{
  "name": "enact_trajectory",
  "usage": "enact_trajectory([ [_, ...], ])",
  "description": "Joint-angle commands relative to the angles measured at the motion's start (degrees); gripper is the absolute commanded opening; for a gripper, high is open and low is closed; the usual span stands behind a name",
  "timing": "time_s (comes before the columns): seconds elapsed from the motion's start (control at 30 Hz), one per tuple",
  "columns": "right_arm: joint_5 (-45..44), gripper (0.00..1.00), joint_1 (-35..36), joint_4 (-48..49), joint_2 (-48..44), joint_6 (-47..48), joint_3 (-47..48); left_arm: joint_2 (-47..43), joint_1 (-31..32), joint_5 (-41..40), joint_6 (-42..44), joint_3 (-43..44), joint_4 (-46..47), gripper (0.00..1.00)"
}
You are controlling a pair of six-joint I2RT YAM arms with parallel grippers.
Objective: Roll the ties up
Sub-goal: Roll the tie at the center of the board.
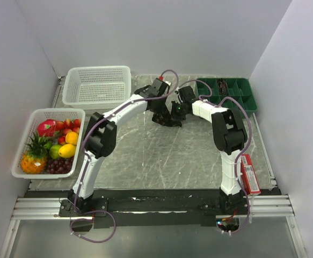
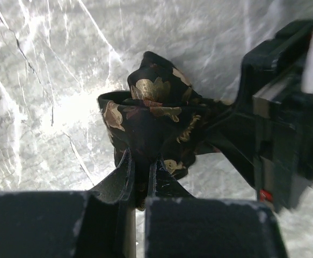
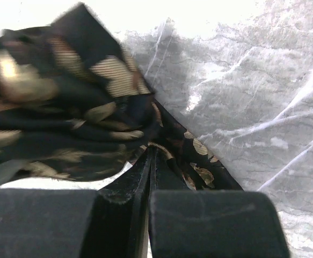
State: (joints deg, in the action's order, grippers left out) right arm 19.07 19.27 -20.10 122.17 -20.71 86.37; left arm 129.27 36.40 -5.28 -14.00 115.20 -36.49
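1. Both arms meet over the back middle of the table (image 1: pixel 161 156), with one tie (image 2: pixel 156 118) bunched between them. I judge this to be mid-roll, the coil loose and uneven.
2. The left gripper (image 2: pixel 142 177) is clamped on a fold at the bundle's near edge. The right gripper (image 3: pixel 151 166) is pinched shut on the fabric from the other side.
3. The next move probably calls for tightening the coil without letting either pinch slip.
4. The fruit basket (image 1: pixel 22 172) on the left holds a pineapple (image 1: pixel 34 156), grapes (image 1: pixel 59 165) and other fruit.
5. Nothing shows inside the white basket (image 1: pixel 70 99) behind it.
6. The green tray (image 1: pixel 253 105), back right, has something dark in one compartment, too small to identify.
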Motion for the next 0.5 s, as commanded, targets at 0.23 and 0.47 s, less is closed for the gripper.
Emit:
enact_trajectory([
  [0.23, -1.1, 0.0, -0.1, -1.3, -1.5, 0.4, 2.0, 0.9, 1.2, -11.0, 3.7, 4.3, -5.0, 0.01],
  [0.47, -2.2, 0.0, -0.1, -2.1, 0.9, 0.4, 2.1, 2.0, 1.1, -14.6, 5.6, 5.6, -7.0, 0.01],
])
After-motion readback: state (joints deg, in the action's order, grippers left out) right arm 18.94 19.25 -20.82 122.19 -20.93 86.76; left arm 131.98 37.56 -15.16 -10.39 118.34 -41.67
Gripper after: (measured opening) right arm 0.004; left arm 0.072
